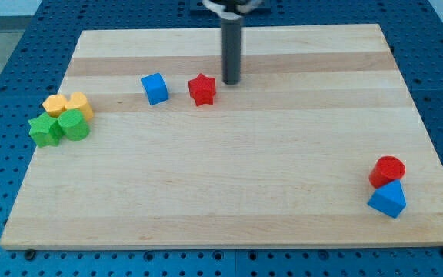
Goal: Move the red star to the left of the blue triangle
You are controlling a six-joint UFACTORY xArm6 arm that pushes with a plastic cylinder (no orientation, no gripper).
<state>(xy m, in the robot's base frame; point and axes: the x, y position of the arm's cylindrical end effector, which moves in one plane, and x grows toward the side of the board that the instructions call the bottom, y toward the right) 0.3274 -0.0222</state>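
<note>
The red star (201, 89) lies on the wooden board (229, 185) near the view's top centre. The blue triangle (388, 200) sits at the view's bottom right, touching a red cylinder (388, 170) just above it. My tip (231, 81) stands just right of the red star and slightly above it, a small gap apart. A blue cube (154, 88) lies to the left of the star.
At the view's left edge sit a yellow block (54, 105), a yellow heart (79, 104), a green block (45, 130) and a green cylinder (74, 125), all clustered together. A blue perforated table (6, 69) surrounds the board.
</note>
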